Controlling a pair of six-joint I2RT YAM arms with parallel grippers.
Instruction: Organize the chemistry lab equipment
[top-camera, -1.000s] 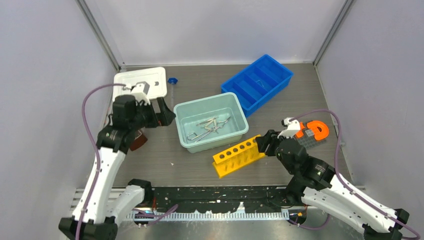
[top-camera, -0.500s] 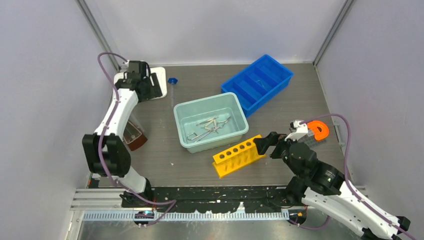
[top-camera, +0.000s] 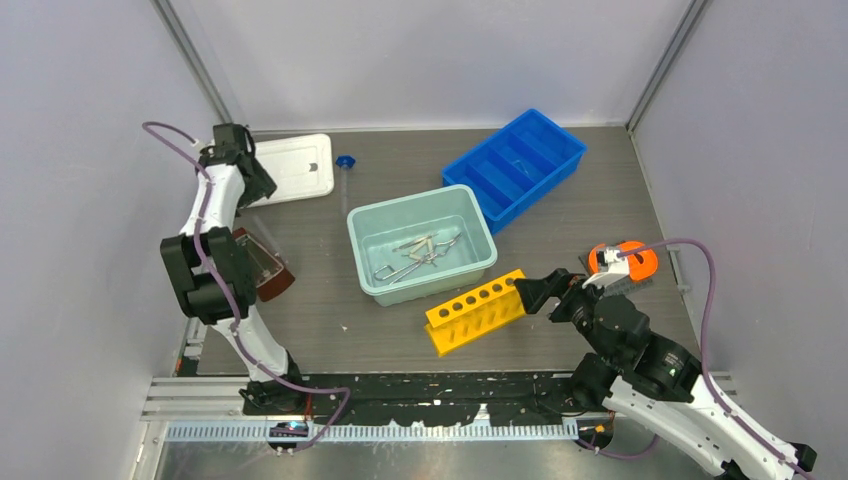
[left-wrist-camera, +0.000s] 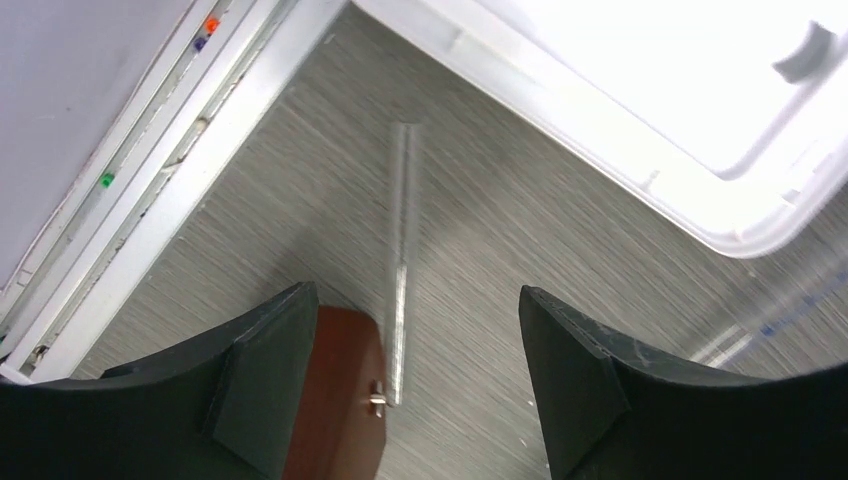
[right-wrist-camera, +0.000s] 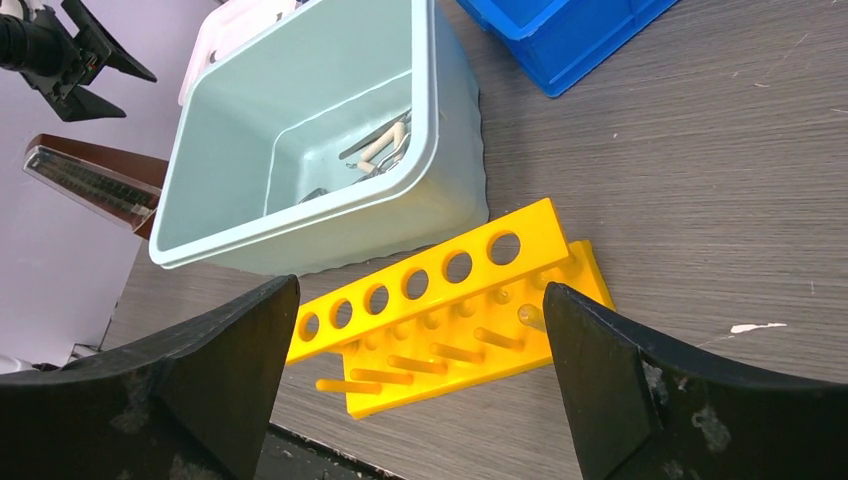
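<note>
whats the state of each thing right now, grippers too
left gripper, open above a clear glass rod lying flat
right gripper, open, facing yellow test tube rack
yellow test tube rack, holes empty
pale teal plastic tub, holding silvery metal tools
white plastic lid, lying flat
blue-capped clear tube, lying flat

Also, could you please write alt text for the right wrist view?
The open right gripper frames a yellow test-tube rack lying on the grey table. Behind it stands a pale teal tub holding small metal tools, with a corner of a blue tray beyond.
</note>
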